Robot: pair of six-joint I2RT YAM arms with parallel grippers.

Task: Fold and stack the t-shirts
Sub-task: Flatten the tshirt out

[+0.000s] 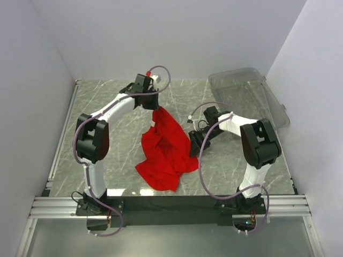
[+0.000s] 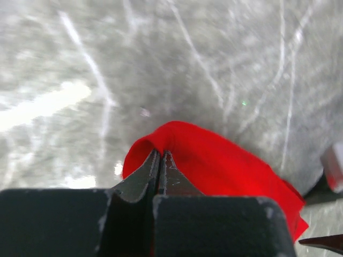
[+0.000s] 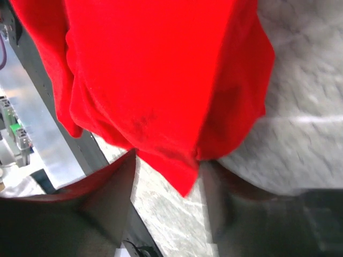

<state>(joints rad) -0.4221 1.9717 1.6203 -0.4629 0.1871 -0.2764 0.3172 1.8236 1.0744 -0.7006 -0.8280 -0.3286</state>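
A red t-shirt [image 1: 165, 149] lies crumpled in the middle of the marble table, its far end lifted. My left gripper [image 1: 154, 105] is shut on that lifted far edge; in the left wrist view the closed fingertips [image 2: 161, 156] pinch a fold of the red t-shirt [image 2: 225, 166] above the table. My right gripper [image 1: 194, 143] is open at the shirt's right edge. In the right wrist view its fingers [image 3: 112, 187] straddle a hanging corner of the red t-shirt [image 3: 155, 80] without closing on it.
A clear plastic bin [image 1: 249, 95] sits at the back right of the table [image 1: 107, 155]. White walls enclose the left, back and right sides. A black rail [image 1: 171, 203] runs along the near edge by the arm bases.
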